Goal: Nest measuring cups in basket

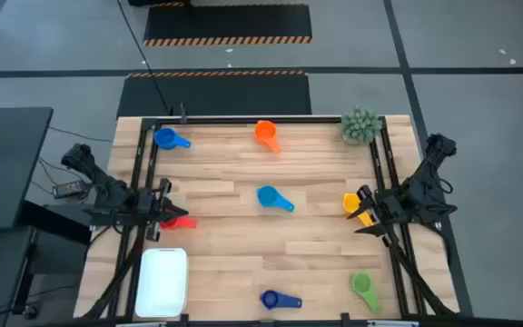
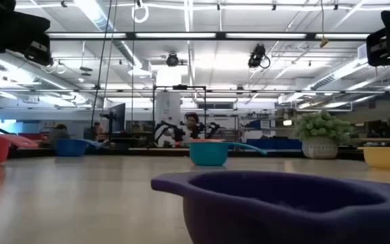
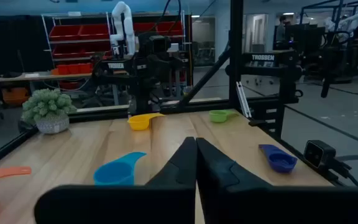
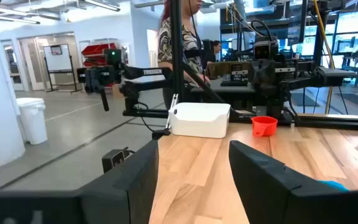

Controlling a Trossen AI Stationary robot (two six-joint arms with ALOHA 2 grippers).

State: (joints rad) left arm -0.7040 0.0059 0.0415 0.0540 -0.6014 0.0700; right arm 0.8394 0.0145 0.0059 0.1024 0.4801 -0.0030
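Observation:
Several measuring cups lie apart on the wooden table: blue [image 1: 166,138], orange [image 1: 266,134], light blue [image 1: 271,198], yellow [image 1: 351,203], green [image 1: 364,286], navy [image 1: 275,300] and red [image 1: 181,221]. The white basket [image 1: 162,280] sits at the near left corner with nothing in it. My left gripper [image 1: 164,214] hovers at the table's left edge just beside the red cup, its fingers shut [image 3: 196,162]. My right gripper [image 1: 363,216] waits at the right edge next to the yellow cup, open [image 4: 193,168].
A small green potted plant [image 1: 361,125] stands at the far right corner. Black frame rails run along the table's left, right and far edges. Bare wood lies between the cups in the middle of the table. People and other equipment show in the room beyond.

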